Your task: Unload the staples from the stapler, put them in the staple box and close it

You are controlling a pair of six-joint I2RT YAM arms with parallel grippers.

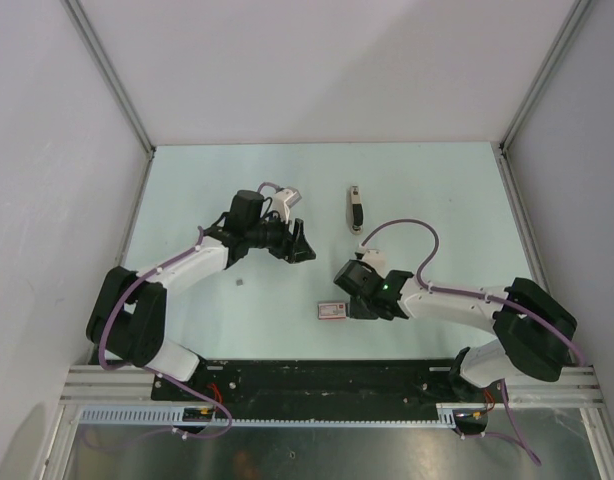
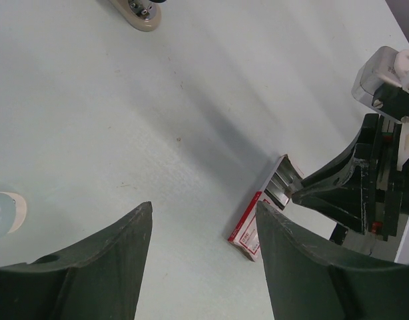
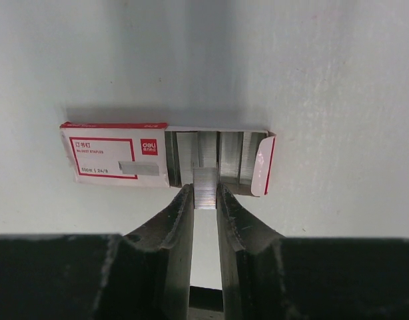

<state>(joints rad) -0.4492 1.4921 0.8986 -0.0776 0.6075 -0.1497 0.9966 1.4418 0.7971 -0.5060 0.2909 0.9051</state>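
**Top external view.** The stapler (image 1: 356,208) lies on the counter (image 1: 437,200) in the upper centre of the frame, apart from both arms. The left fingers (image 1: 299,245) hang to its lower left. The right fingers (image 1: 353,304) are below it, at the right end of a red-and-white box (image 1: 332,310) in the lower centre.

**Left wrist view.** The left fingers (image 2: 104,267) fill the bottom edge and stand wide apart with nothing between them. The box (image 2: 252,230) lies on the counter just beyond their tips, its open end toward the right fingers (image 2: 311,187) at the right of the frame. One end of the stapler (image 2: 139,13) shows at the top left.

**Right wrist view.** The right fingers (image 3: 181,220) are clamped on a short strip of staples (image 3: 205,187) at frame centre, and the strip touches both tips. The strip sits at the lower edge of the open section of the box (image 3: 114,155), where further grey strips lie side by side. The stapler is out of this view.
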